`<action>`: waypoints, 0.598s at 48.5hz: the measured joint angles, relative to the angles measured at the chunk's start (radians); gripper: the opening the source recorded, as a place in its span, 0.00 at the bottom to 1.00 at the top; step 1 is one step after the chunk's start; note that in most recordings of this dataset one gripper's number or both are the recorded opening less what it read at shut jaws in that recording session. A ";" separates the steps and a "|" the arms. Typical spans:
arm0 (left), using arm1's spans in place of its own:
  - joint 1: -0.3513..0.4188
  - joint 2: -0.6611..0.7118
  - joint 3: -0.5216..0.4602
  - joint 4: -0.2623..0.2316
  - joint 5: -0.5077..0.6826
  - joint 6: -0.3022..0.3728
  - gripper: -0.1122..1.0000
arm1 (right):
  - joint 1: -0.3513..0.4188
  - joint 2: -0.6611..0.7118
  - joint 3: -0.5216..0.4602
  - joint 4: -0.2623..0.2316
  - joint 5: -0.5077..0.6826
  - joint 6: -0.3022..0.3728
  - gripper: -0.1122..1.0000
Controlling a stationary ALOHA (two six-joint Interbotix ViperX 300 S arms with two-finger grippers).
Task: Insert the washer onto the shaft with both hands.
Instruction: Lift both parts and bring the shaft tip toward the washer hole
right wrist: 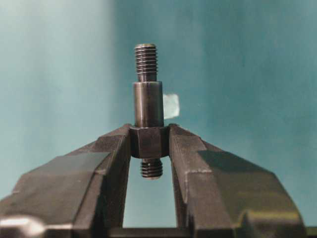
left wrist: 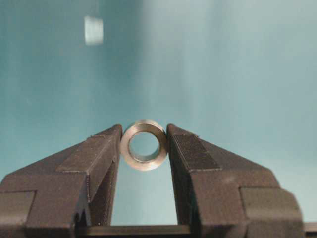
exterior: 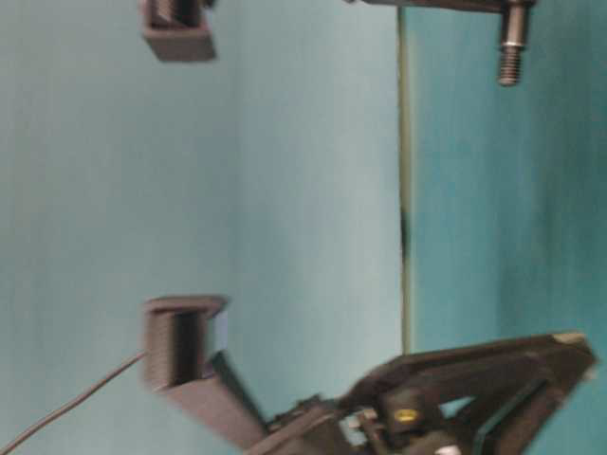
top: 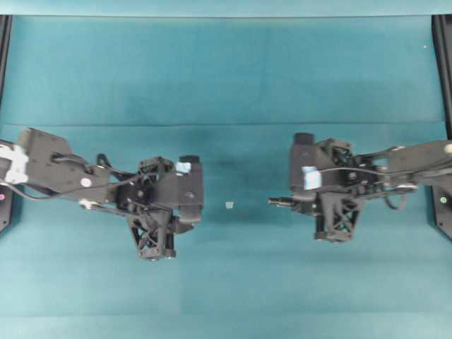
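Observation:
The washer (left wrist: 144, 145), a silver-grey ring, is pinched edge-on between the tips of my left gripper (left wrist: 144, 144), its hole facing the camera. The fingers (left wrist: 94, 158) press its sides. The shaft (right wrist: 148, 104), dark with threaded ends, is clamped at its hexagonal collar by my right gripper (right wrist: 148, 142), long end pointing away from the wrist. In the overhead view the shaft (top: 281, 202) sticks out leftward from the right gripper (top: 296, 203), toward the left arm across a wide gap. The shaft (exterior: 512, 47) shows at the top of the table-level view. The washer is hidden in both exterior views.
A tiny pale tape scrap (top: 229, 205) lies on the teal table cover (top: 226, 85) between the two grippers; it also shows as the scrap (left wrist: 93, 29) and the scrap (right wrist: 171, 105) behind the shaft. Black frame rails (top: 443, 70) flank the table.

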 measured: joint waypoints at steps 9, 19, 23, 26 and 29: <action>0.000 -0.064 0.044 0.000 -0.161 0.012 0.40 | 0.025 -0.063 0.043 0.020 -0.075 0.002 0.10; -0.002 -0.115 0.110 0.000 -0.403 0.011 0.40 | 0.051 -0.114 0.103 0.057 -0.268 0.002 0.10; -0.002 -0.129 0.135 0.000 -0.488 0.008 0.40 | 0.057 -0.133 0.120 0.064 -0.322 0.002 0.10; -0.002 -0.137 0.141 0.000 -0.523 0.006 0.40 | 0.058 -0.146 0.129 0.066 -0.348 0.002 0.10; -0.002 -0.143 0.144 0.000 -0.549 0.005 0.40 | 0.058 -0.152 0.135 0.069 -0.362 0.002 0.10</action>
